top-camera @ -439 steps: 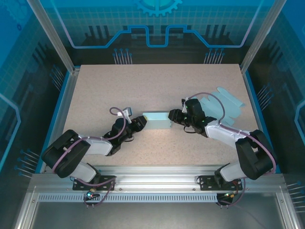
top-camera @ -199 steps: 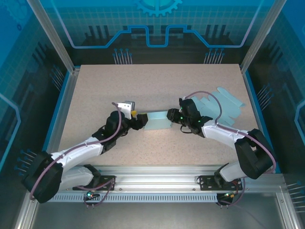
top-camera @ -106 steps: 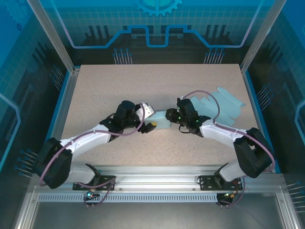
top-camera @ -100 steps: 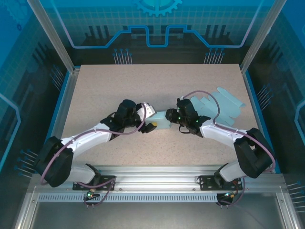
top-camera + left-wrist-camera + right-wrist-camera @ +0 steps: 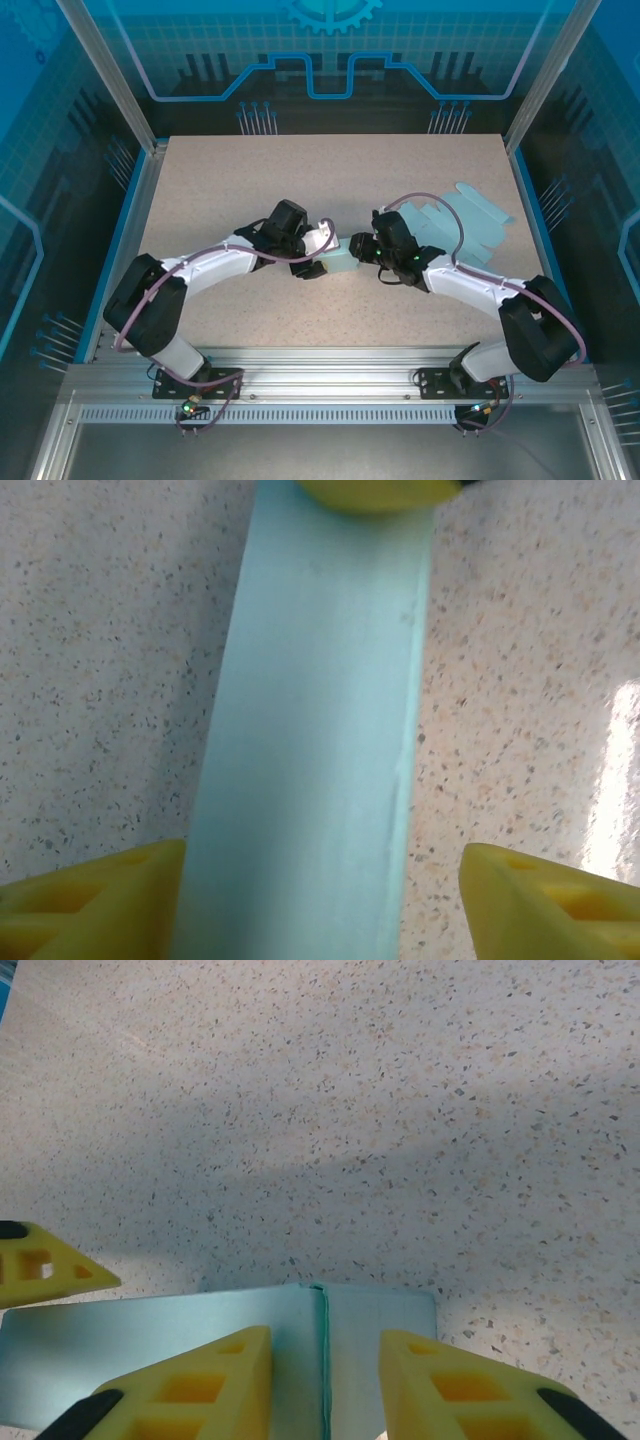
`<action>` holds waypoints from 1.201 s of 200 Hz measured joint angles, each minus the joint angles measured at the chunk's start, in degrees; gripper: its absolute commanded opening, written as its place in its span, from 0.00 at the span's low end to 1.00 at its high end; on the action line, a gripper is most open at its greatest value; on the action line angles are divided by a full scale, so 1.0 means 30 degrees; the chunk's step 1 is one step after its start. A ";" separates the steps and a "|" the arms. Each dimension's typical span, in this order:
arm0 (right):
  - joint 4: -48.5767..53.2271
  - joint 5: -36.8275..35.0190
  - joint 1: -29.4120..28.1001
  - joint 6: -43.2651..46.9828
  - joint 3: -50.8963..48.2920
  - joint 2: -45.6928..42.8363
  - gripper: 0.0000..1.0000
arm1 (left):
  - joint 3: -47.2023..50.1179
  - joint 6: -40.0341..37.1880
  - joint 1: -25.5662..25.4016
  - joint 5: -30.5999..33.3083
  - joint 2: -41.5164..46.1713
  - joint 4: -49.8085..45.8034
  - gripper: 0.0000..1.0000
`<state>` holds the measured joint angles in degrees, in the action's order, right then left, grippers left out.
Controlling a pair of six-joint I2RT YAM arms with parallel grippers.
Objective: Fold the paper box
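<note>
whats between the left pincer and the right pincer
The light blue paper box. In the top external view the left pincer is at its left end and the right pincer at its right end.

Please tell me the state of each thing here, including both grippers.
Light blue paper box: folded into a long block, lying down.
Flat light blue paper sheets: unfolded, lying flat.
Left gripper: fingers open, astride the box.
Right gripper: fingers partly open, at the box's end.
</note>
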<state>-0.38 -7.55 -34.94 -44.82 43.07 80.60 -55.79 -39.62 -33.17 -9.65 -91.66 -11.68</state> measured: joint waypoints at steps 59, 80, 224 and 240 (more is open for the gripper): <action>0.2259 -0.0554 -0.0095 0.0328 -0.0386 -0.1719 0.45 | -0.0131 -0.0714 -0.0350 0.0670 -0.0255 -0.0146 0.42; 0.4029 -0.0882 -0.0109 0.0597 -0.0670 -0.2885 0.58 | -0.0124 -0.0823 -0.0415 0.1610 -0.0255 0.0197 0.39; 1.6087 -0.7497 -0.0131 0.0648 0.1042 -1.2269 1.00 | 0.1676 -0.7599 0.2506 0.7453 -0.3286 1.2728 0.36; 1.6422 -0.7715 -0.0131 0.0590 0.1042 -1.2590 1.00 | 0.1647 -0.8590 0.2798 0.7512 -0.4692 1.4127 0.36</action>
<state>48.88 -30.70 -35.33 -43.05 46.19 42.83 -50.85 -65.39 -24.77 12.88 -105.73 30.70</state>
